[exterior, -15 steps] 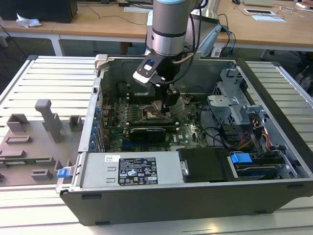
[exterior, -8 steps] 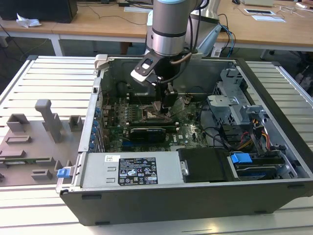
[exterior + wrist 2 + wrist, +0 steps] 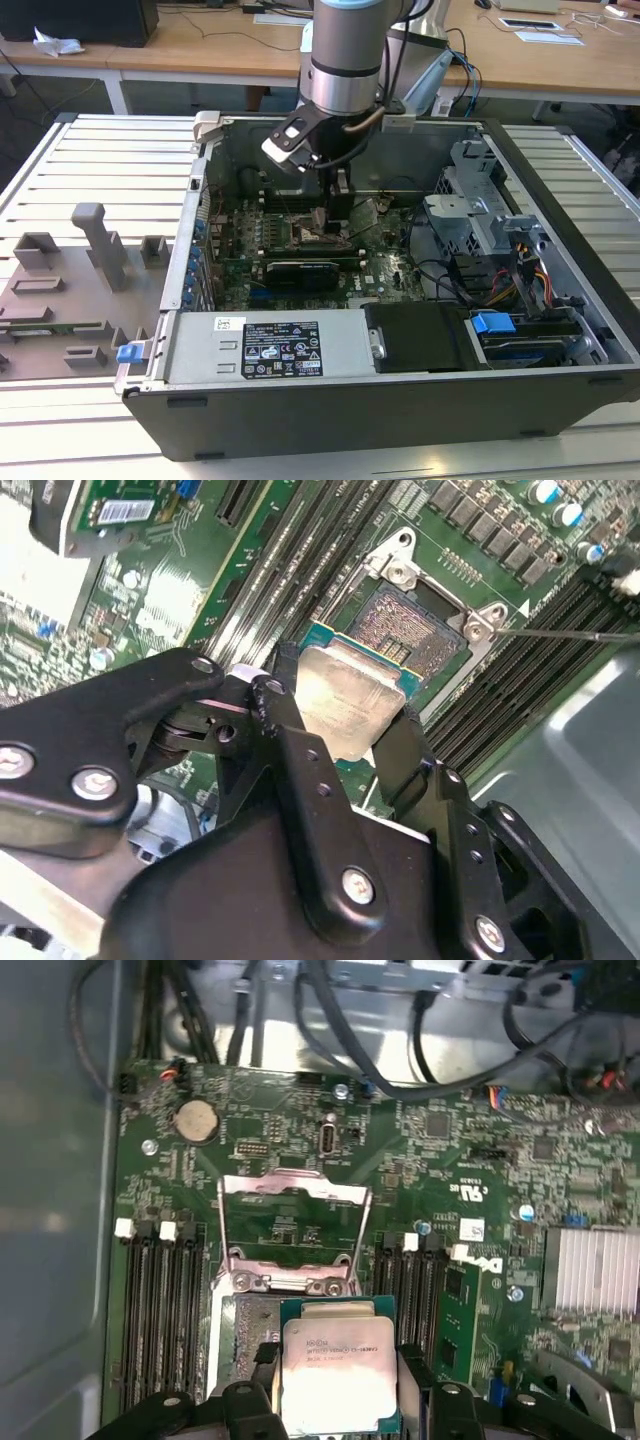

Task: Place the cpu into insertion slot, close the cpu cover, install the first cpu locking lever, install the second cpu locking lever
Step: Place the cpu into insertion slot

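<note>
On the exterior view's left, a slatted grey table (image 3: 100, 150) is carrying a set of grey plastic blocks (image 3: 95, 245). Just beside them an open computer case (image 3: 190, 250) is lying on its side, with a labelled power supply (image 3: 270, 345) sitting along its near edge. Over the middle of the case the arm (image 3: 345, 60) is reaching straight down, and its gripper (image 3: 330, 215) is hanging low above the green motherboard (image 3: 390, 275). Toward the exterior view's right, a metal drive cage (image 3: 480, 215) and a bundle of cables (image 3: 530, 275) are filling that end of the case.

In the second wrist view the black fingers (image 3: 285, 730) are pinching the cpu (image 3: 345, 705) by two opposite edges, its dull metal top facing the camera. The chip is sitting over one side of the insertion slot (image 3: 415, 630), and the slot's gold contacts are showing beyond it. Whether chip and slot are touching cannot be told. A thin metal lever (image 3: 570, 634) is sticking out past one corner of the slot's rim.

In the first wrist view the cpu (image 3: 335, 1370) is covering much of the insertion slot (image 3: 245, 1335). The cpu cover (image 3: 290, 1230) is standing swung open just beyond the slot, with green board showing through its cut-out. Long black memory slots (image 3: 160, 1300) are running along either side.
</note>
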### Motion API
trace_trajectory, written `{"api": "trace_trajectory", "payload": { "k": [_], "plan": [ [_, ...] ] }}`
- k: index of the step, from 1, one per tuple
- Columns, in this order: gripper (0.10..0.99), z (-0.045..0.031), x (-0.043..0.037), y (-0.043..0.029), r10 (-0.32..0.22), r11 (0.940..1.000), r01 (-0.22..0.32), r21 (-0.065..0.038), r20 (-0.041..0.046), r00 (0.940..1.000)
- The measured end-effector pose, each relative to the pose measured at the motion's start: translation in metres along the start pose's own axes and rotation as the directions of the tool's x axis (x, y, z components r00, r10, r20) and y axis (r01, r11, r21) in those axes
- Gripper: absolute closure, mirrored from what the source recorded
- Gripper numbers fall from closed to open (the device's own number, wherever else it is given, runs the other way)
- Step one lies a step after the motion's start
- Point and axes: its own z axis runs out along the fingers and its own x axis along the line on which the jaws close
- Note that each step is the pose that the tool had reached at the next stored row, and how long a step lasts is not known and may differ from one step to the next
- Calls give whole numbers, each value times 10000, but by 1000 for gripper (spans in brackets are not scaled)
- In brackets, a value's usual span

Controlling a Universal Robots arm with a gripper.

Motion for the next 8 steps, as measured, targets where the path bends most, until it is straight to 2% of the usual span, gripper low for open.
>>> {"api": "trace_trajectory", "payload": {
  "k": [4, 8],
  "plan": [
    [541, 3, 0, 1, 367, 9993, -367, 18, 21, 9993],
    [541, 4, 0, 1, 368, 9993, -368, 18, 19, 9993]
  ]
}}
